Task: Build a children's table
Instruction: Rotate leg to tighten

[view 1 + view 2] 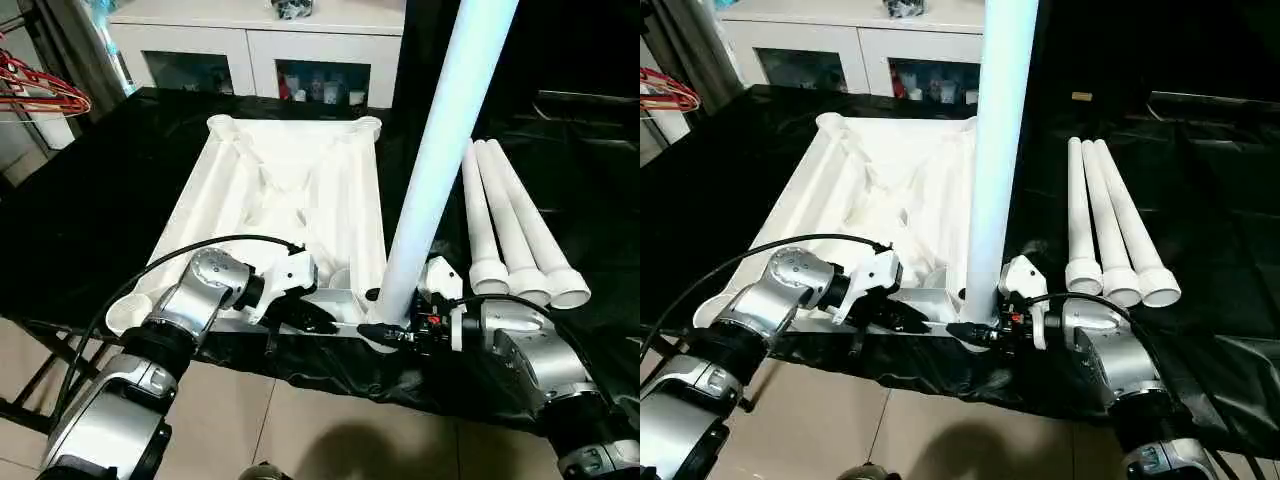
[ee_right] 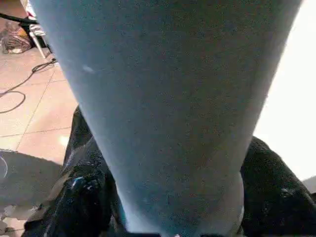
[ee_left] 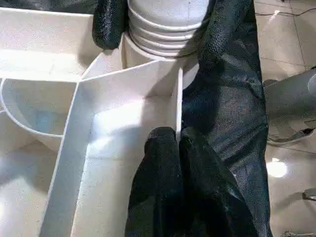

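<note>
While the left gripper (image 3: 170, 143) pinches the thin rim of the white ribbed plastic tabletop (image 1: 330, 170), the right gripper (image 1: 385, 325) clasps the upright tapered white leg (image 1: 435, 160) low down; it looks light, stiff and slippery.

Black cloth (image 1: 90, 210) covers the work table, hanging over its near edge. White cabinet (image 1: 260, 45) with glass doors stands beyond the far edge; small items sit behind the glass. Red hangers (image 1: 40, 90) at far left corner. Tiled floor (image 1: 300, 430) below, cables (image 2: 19, 94) lying on it
</note>
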`<state>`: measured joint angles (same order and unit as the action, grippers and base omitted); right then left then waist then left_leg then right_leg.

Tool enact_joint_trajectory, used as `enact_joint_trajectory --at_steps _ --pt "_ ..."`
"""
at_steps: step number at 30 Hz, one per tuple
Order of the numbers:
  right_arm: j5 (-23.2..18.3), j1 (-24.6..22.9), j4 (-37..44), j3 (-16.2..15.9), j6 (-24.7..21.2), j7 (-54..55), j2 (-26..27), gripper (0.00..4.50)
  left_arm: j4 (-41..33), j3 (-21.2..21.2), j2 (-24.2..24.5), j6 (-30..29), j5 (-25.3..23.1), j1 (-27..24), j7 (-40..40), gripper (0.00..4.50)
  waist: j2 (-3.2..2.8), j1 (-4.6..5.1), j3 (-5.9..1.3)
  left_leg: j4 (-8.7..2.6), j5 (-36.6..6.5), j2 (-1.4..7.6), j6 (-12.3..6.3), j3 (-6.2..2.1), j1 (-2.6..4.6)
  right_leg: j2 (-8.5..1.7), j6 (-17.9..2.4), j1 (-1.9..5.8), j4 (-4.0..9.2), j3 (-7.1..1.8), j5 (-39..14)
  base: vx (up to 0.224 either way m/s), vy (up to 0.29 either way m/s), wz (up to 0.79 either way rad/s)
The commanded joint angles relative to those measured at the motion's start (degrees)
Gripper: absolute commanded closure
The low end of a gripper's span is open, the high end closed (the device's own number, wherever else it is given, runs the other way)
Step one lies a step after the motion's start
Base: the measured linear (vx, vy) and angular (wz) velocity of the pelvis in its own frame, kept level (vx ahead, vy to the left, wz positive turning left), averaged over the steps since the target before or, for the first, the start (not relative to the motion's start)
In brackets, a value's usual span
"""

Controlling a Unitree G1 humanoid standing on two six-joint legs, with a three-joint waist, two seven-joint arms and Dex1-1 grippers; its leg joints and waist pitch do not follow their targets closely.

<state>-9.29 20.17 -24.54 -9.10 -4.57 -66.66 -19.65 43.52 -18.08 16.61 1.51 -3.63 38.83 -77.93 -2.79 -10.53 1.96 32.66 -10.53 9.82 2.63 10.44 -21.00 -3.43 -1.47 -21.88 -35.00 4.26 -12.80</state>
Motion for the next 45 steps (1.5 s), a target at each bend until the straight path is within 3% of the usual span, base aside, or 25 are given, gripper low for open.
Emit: enact_joint_trajectory --at_steps 1,2,4,6,10,12,17,18,19,22,25,29,33,34,36,37,38,40,44,45 --pt "1.50 0.47 -4.65 -1.12 -0.68 8.84 6.34 1.76 0.88 1.50 -3.55 -1.72 -0.28 1.50 9.38 4.50 0.24 0.04 -2.96 -3.08 -8.17 4.44 -4.75 -1.81 0.44 -6.32 -11.85 2.40 4.06 -3.26 -2.60 0.000 0.000 0.00" --pt "2.05 1.36 -6.85 0.24 -0.43 13.29 7.92 1.76 1.02 2.09 -4.43 -2.11 -0.13 1.59 11.48 4.50 0.25 0.49 -2.74 -3.55 -10.46 4.44 -2.92 -2.00 0.62 -6.59 -11.79 2.21 4.47 -3.21 -7.16 0.000 0.000 0.00" --pt "2.88 3.00 -10.52 1.92 0.30 19.50 9.98 1.76 0.67 2.69 -5.70 -3.05 -0.01 1.47 14.27 4.50 0.12 1.37 -2.53 -4.00 -12.71 4.31 -1.16 -2.16 0.61 -6.75 -11.16 2.37 4.90 -3.24 -12.50 0.000 0.000 0.00" --pt "3.20 4.26 -13.22 2.87 0.64 23.19 11.21 1.76 0.08 2.85 -6.50 -4.13 -0.08 1.18 15.88 4.50 0.07 1.88 -2.46 -4.15 -13.50 4.22 -0.81 -2.22 0.54 -6.56 -10.14 2.51 5.19 -3.24 -14.52 0.000 0.000 0.00" --pt "2.96 7.43 -18.95 5.60 0.85 32.23 14.29 1.77 -1.10 3.51 -8.92 -7.62 -0.57 0.51 21.39 4.50 0.13 2.76 -2.51 -4.07 -13.39 4.09 -1.06 -2.12 0.51 -6.48 -10.87 2.40 5.09 -3.38 -12.74 0.000 0.000 0.00" --pt "3.00 8.97 -21.44 6.83 0.77 37.15 15.63 1.77 -1.15 4.07 -10.47 -9.19 -1.29 0.54 25.71 4.50 0.18 2.66 -2.51 -3.89 -12.84 4.00 -1.32 -1.99 0.79 -6.59 -10.63 2.27 5.41 -3.50 -13.68 0.000 0.000 0.00" --pt "3.37 11.75 -26.49 9.87 2.16 45.30 18.50 1.77 -1.99 5.05 -15.06 -12.17 -1.98 0.35 34.01 4.50 0.20 2.75 -2.64 -3.95 -11.89 4.12 -1.58 -1.98 0.61 -6.44 -10.77 2.27 5.10 -3.57 -10.66 0.000 0.000 0.00" --pt "3.48 12.13 -27.28 10.18 2.57 46.11 18.78 1.21 -2.11 4.68 -15.56 -11.75 -2.19 0.19 34.34 4.50 0.21 2.73 -2.65 -3.90 -11.67 4.05 -1.79 -1.97 0.62 -6.31 -10.77 2.33 5.04 -3.51 -9.73 0.000 0.000 0.00" --pt "3.42 12.45 -28.04 10.43 2.97 46.37 18.98 1.07 -2.07 4.26 -15.93 -11.32 -2.27 0.10 34.24 4.50 0.18 2.73 -2.71 -3.84 -11.46 4.03 -1.95 -1.94 0.59 -6.37 -10.89 2.35 4.98 -3.53 -9.15 0.000 0.000 0.00" --pt "3.34 12.91 -29.08 10.70 3.42 46.13 19.15 1.00 -2.06 3.77 -16.18 -10.71 -2.31 0.06 33.99 4.50 0.28 2.69 -2.76 -3.74 -10.40 4.00 -2.95 -1.91 0.49 -6.33 -10.98 2.39 4.78 -3.53 -6.96 0.000 0.000 0.00" --pt "3.89 13.23 -29.76 10.58 4.38 46.91 19.05 0.66 -2.48 3.11 -16.00 -9.66 -2.57 -0.05 33.35 4.50 0.03 2.71 -2.62 -3.83 -11.83 4.03 -2.83 -1.87 0.59 -6.28 -10.90 2.31 5.06 -3.52 -8.37 0.000 0.000 0.00" --pt "4.99 10.77 -23.73 10.95 6.50 48.28 16.22 0.66 -2.37 3.13 -15.11 -8.62 -3.16 -0.24 33.78 4.50 0.15 2.53 -2.79 -3.81 -11.03 4.09 -2.64 -1.93 0.50 -6.27 -10.60 2.41 4.81 -3.57 -6.83 0.000 0.000 0.00" --pt "4.70 7.55 -17.30 11.24 5.79 46.56 14.31 0.66 -1.33 4.01 -15.11 -8.70 -2.94 0.19 35.58 4.50 0.17 1.89 -3.08 -3.26 -7.55 4.09 -4.65 -1.79 0.44 -6.18 -10.92 2.50 4.17 -3.50 0.01 0.000 0.000 0.00" --pt "4.59 7.05 -16.28 11.30 5.63 46.18 14.06 0.63 -1.16 4.17 -15.13 -8.79 -2.86 0.28 35.84 4.06 0.21 1.86 -3.04 -3.24 -7.46 4.04 -4.97 -1.77 0.34 -6.15 -10.97 2.52 4.15 -3.48 0.28 0.000 0.000 0.00" --pt "3.87 4.07 -10.29 11.41 4.49 44.33 12.51 0.63 -1.15 4.51 -14.98 -8.73 -2.29 0.31 35.39 3.95 0.20 1.53 -2.83 -3.28 -8.28 3.94 -5.38 -1.79 0.21 -6.32 -10.03 2.62 4.57 -3.43 -2.66 0.000 0.000 0.00" --pt "3.30 2.20 -6.43 11.72 3.50 43.64 11.45 0.63 -1.21 4.60 -14.80 -8.33 -2.40 0.28 35.76 3.95 -0.14 1.37 -2.80 -3.29 -8.60 3.87 -5.34 -1.82 0.21 -6.27 -9.73 2.65 4.72 -3.43 -3.78 0.000 0.000 0.00" --pt "3.18 1.88 -5.77 11.76 3.30 43.56 11.27 0.63 -1.19 4.60 -14.77 -8.15 -2.47 0.27 35.91 3.68 -0.18 1.10 -2.80 -3.36 -9.35 4.06 -4.91 -1.89 0.34 -6.32 -9.05 2.50 4.93 -3.54 -6.31 0.000 0.000 0.00" --pt "2.89 0.72 -3.46 11.88 2.57 43.37 10.54 0.63 -0.95 4.64 -14.65 -7.37 -2.79 0.33 36.60 3.58 -0.09 1.11 -2.87 -3.39 -8.96 4.04 -4.77 -1.93 0.21 -6.22 -8.95 2.55 4.91 -3.46 -6.33 0.000 0.000 0.00" --pt "2.11 -3.76 5.54 12.22 -0.69 42.24 7.66 0.63 -0.96 5.92 -13.94 -4.47 -2.84 0.71 39.01 3.48 -0.02 0.91 -3.07 -2.87 -5.71 3.81 -5.78 -1.98 -0.23 -5.96 -8.80 2.81 4.34 -3.41 -0.48 0.000 0.000 0.00" --pt "1.92 -4.41 6.87 12.31 -1.21 41.97 7.28 0.63 -1.21 6.17 -13.71 -4.15 -2.80 0.74 39.28 3.48 -0.13 0.77 -3.27 -2.63 -4.19 3.78 -6.44 -2.05 -0.33 -5.87 -8.67 2.86 3.95 -3.37 3.01 0.000 0.000 0.00"
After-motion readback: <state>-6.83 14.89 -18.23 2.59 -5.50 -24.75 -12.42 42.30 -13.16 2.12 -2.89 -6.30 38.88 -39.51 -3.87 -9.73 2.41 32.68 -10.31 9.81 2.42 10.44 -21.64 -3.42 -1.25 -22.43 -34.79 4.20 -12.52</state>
